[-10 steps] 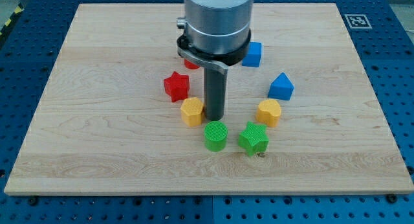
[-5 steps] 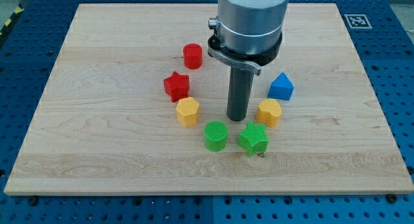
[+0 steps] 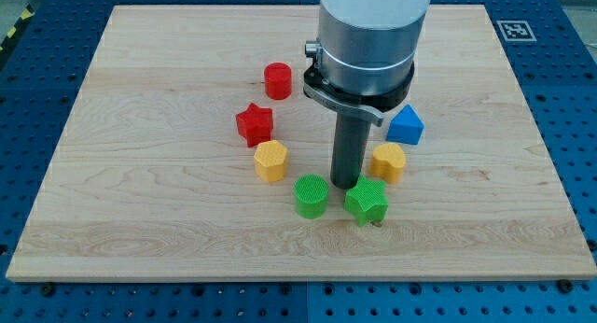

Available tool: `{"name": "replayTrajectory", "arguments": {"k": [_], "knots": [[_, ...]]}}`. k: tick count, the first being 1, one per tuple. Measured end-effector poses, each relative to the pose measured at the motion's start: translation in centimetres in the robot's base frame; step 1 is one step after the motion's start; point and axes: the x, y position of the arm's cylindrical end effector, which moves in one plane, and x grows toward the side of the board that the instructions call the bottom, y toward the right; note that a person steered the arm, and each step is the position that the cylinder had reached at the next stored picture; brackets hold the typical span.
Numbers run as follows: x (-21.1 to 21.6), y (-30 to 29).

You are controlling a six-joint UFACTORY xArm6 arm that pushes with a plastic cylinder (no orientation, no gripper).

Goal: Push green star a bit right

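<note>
The green star [image 3: 367, 202] lies on the wooden board [image 3: 140, 174] at the bottom of a ring of blocks. My tip [image 3: 347, 186] stands just at the star's upper left edge, between it and the green cylinder [image 3: 311, 195]. Whether the tip touches the star cannot be told. The arm's grey body hides the board behind the rod.
A yellow hexagonal block [image 3: 270, 161] sits left of the tip and another yellow block [image 3: 388, 161] right of it. A red star [image 3: 254, 124], a red cylinder [image 3: 277, 80] and a blue block [image 3: 405, 125] complete the ring.
My tip has moved right and toward the view's bottom, from beside the left yellow block to the green star's upper left edge. The left yellow block has moved slightly left, and the green star very slightly right.
</note>
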Motion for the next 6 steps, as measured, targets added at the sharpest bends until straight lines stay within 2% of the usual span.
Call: {"name": "replayTrajectory", "arguments": {"k": [6], "knots": [[0.11,1.0]]}}
